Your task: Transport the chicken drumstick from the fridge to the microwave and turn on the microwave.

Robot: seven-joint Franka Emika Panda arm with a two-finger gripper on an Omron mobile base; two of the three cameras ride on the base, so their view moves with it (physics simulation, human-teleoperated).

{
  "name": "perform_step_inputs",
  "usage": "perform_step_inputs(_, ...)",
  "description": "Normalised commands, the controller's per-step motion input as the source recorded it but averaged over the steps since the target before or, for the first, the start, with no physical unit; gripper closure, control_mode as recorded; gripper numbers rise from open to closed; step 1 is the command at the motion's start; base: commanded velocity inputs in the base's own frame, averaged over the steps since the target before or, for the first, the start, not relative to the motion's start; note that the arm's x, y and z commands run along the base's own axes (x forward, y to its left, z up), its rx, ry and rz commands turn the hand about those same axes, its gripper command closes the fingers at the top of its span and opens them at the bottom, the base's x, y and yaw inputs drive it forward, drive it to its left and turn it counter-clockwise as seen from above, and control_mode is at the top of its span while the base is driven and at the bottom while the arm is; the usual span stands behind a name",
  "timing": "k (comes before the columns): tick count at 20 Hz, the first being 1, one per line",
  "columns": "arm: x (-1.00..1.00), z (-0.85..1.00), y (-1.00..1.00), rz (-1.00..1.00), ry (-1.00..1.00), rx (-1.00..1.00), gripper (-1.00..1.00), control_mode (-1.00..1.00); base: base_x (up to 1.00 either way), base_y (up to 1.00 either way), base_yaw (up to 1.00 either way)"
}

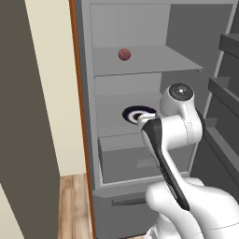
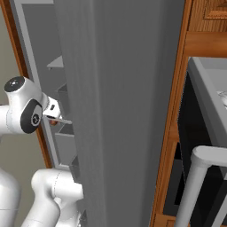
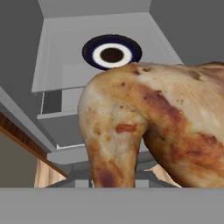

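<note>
Grey fridge (image 1: 140, 60) shelves surround the gripper (image 2: 54, 119), clamped on the chicken drumstick (image 3: 144, 127). Pulling out carelessly could knock the meat loose against a shelf edge.

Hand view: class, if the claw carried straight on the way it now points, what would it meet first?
The claw is shut on the chicken drumstick. Beyond it, the line leads towards the fridge shelf with the dark-rimmed plate; probably the shelf floor or plate comes first, though depth is hard to judge.
</note>
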Motion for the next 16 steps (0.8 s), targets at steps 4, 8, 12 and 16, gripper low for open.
perform_step_inputs(4,0.0,0.0,0.0,0.0,0.0,0.0,1.0,1.0,-0.57,0.23,-0.04)
perform_step_inputs(8,0.0,0.0,0.0,0.0,0.0,0.0,1.0,1.0,-0.54,0.28,-0.02)
perform_step_inputs(12,0.0,0.0,0.0,0.0,0.0,0.0,1.0,1.0,-0.34,0.37,-0.06)
perform_step_inputs(16,0.0,0.0,0.0,0.0,0.0,0.0,1.0,1.0,-0.32,0.5,-0.08)
